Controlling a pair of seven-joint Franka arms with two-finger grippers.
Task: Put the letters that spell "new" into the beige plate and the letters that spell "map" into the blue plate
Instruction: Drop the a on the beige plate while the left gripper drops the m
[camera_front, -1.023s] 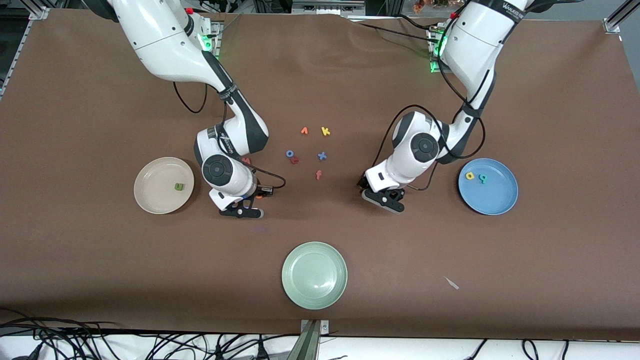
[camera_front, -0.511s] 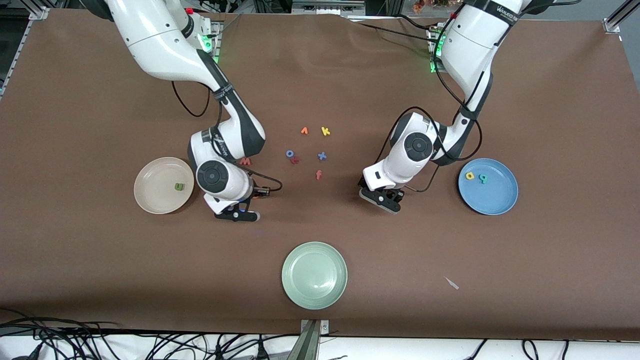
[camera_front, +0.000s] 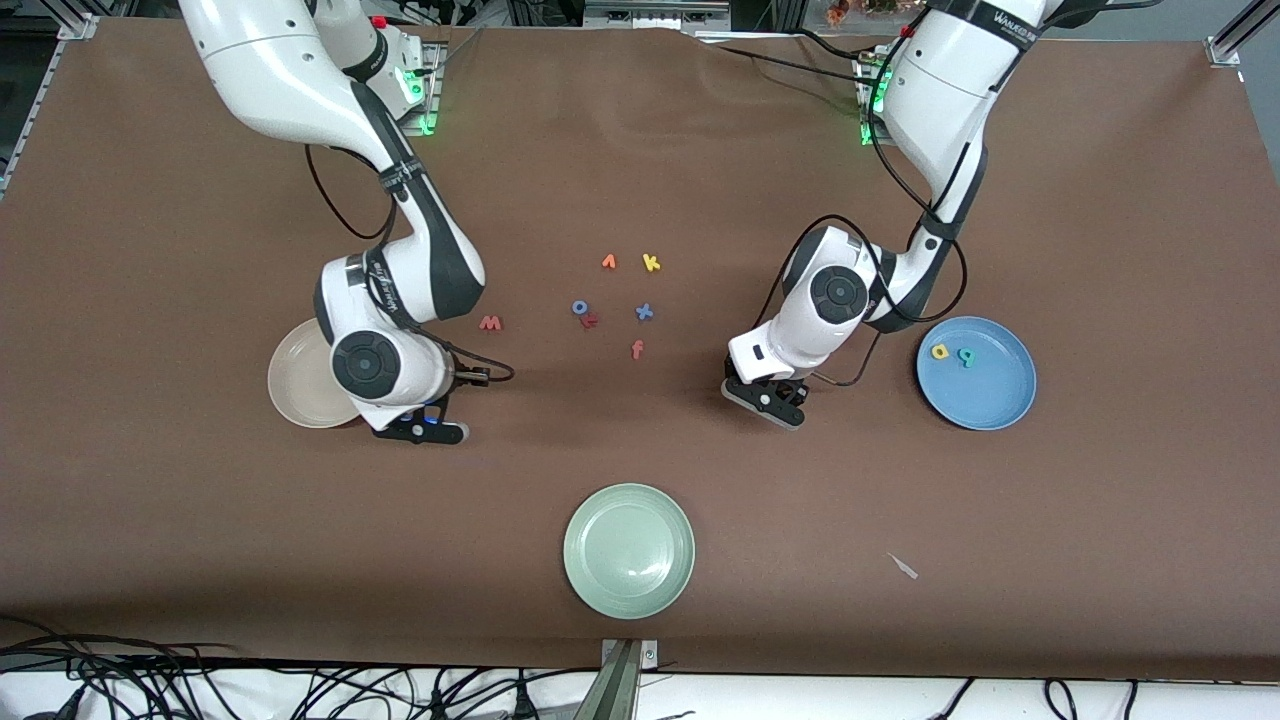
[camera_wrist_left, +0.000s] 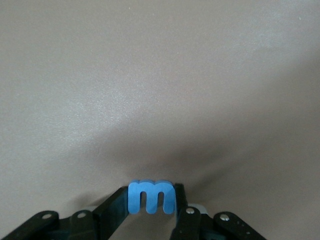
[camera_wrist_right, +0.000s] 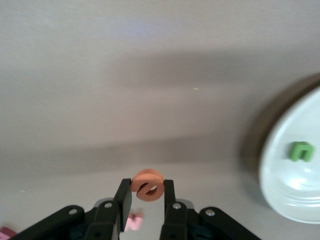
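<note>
Matte brown surface carries three smooth round plates: beige plate, blue plate, green plate. Right pincer clenches the orange foam e beside the beige plate; left pincer grasps the blue foam m above bare surface.

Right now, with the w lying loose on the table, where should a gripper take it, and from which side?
Probably best straight down from above, pinching the w across its two outer strokes. It lies flat, too thin to grip from the side, and no other letter touches it, so the fingers have room on either edge.
</note>
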